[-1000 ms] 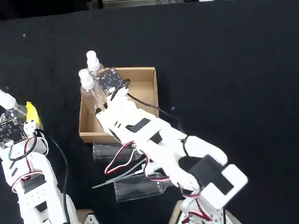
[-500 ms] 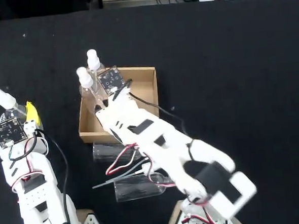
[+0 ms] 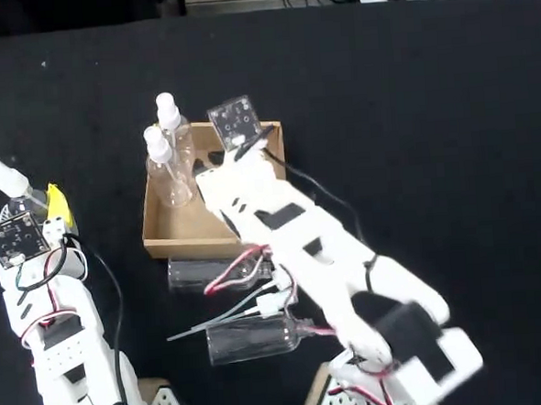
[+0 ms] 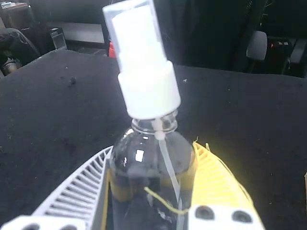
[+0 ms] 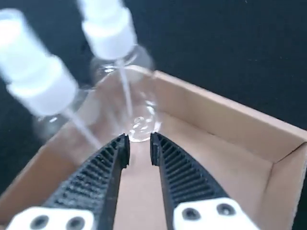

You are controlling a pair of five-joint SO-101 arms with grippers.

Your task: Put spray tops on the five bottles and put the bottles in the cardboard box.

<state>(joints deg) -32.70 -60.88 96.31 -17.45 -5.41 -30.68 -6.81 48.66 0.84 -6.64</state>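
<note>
Progress: we see two capped bottles (image 3: 170, 163) in the cardboard box (image 3: 176, 228), left pincer (image 4: 153, 177) gripping a third bottle (image 3: 12, 186), right pincer (image 5: 139, 143) barely parted, empty, two uncapped bottles (image 3: 247, 340) waiting lower centre.

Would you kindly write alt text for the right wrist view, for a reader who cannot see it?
The right gripper hangs empty, jaws a narrow gap apart, over a cardboard box. Two clear, spray-topped bottles stand in the box's corner beyond it, one beside the other.
</note>
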